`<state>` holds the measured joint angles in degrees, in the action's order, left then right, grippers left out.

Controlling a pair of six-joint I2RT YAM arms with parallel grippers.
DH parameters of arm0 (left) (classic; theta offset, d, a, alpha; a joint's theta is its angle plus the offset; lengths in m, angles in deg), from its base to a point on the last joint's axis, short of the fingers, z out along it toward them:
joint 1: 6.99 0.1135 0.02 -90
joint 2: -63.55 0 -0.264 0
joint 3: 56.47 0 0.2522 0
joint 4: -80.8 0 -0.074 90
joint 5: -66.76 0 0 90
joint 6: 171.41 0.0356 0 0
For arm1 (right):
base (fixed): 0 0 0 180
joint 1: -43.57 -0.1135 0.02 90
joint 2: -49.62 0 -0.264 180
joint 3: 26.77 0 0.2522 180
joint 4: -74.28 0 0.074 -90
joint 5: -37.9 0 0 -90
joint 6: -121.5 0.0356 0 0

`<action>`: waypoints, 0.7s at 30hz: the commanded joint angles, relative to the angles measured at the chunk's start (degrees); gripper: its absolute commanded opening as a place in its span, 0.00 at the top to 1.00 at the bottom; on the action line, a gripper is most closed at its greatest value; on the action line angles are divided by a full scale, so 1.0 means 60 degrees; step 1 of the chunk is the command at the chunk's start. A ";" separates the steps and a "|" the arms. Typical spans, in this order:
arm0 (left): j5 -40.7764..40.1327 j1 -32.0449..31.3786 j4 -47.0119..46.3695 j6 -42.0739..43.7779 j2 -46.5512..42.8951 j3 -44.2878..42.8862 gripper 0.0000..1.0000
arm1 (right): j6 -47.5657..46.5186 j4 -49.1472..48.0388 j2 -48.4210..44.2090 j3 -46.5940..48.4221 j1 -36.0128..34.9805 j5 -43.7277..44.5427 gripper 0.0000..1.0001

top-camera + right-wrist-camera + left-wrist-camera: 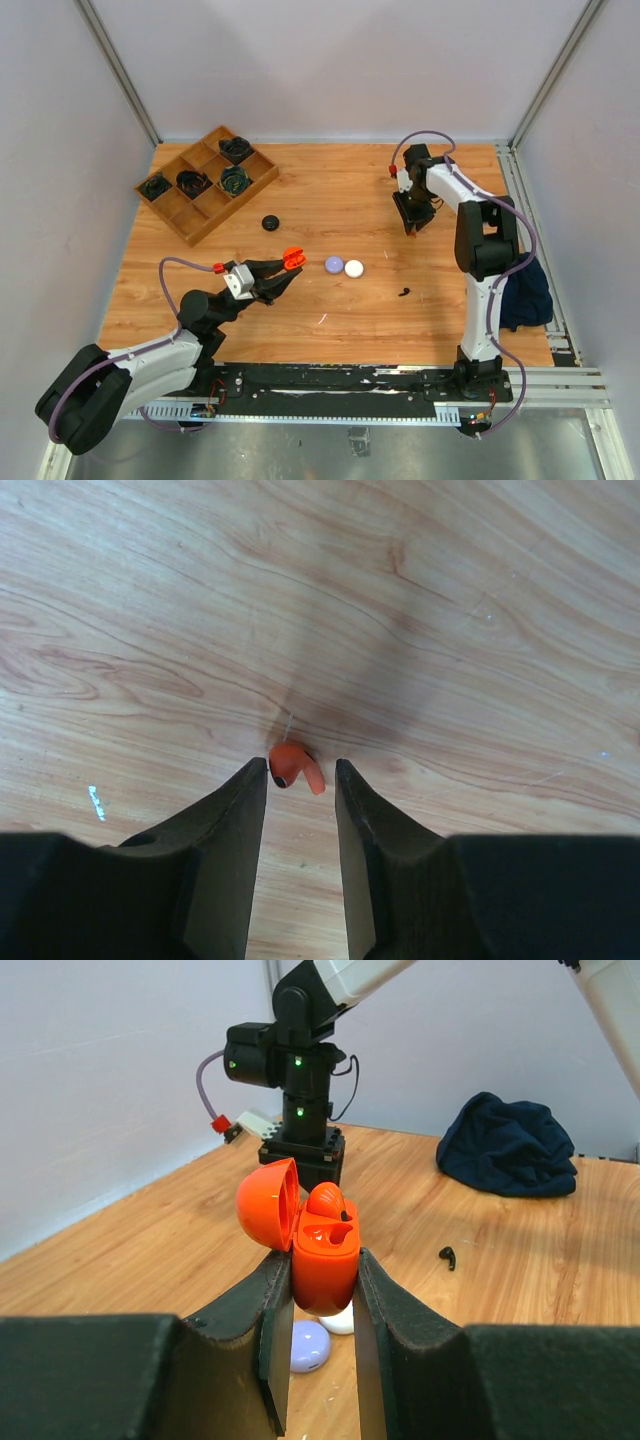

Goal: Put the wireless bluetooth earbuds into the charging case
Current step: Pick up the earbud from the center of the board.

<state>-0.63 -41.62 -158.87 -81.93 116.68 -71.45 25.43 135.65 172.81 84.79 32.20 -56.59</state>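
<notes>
- Pale walls on three sides; wooden table (350, 200) with both arm bases at its near edge.
- Left gripper (285, 270): near-left of centre, closed down tight on the orange charging case (325, 1265), one finger against each side.
- Charging case: held upright off the table, lid (268, 1205) hinged open to the left; one orange bud (328, 1203) sits in the well.
- Right gripper (412, 226): far right, pointing down at the table, jaws partly apart.
- Loose orange earbud (293, 765): lies on the wood between the right fingertips; contact with the left finger cannot be made out, and it does not look clamped.
- Black earbud (404, 292): on the table, right of centre.
- Purple round case (334, 264) and white round case (354, 268): side by side at centre, just right of the held case.
- Black round case (269, 222): left of centre.
- Wooden divider tray (190, 215): far left, black coiled cables (236, 180) in several compartments.
- Dark blue cloth (527, 290): at the right edge.
</notes>
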 commanded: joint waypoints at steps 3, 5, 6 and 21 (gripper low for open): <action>0.0095 -0.0058 -0.0125 0.0151 0.0037 -0.0032 1.00 | -0.0318 0.0609 0.0508 0.0392 0.0036 0.0035 0.67; 0.0097 -0.0058 -0.0125 0.0150 0.0045 -0.0032 1.00 | -0.0368 0.0633 0.0608 0.0415 -0.0003 0.0024 0.68; 0.0100 -0.0058 -0.0118 0.0149 0.0039 -0.0032 1.00 | -0.0372 0.0633 0.0658 0.0431 -0.0022 0.0025 0.69; 0.0205 -0.0058 -0.0074 0.0104 0.0067 -0.0076 1.00 | -0.0454 0.0736 0.1097 0.0688 -0.0168 0.0437 0.75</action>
<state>0.00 -41.62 -158.58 -81.80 116.92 -71.45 23.71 139.04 176.40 88.05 32.04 -56.50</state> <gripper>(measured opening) 0.295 0.271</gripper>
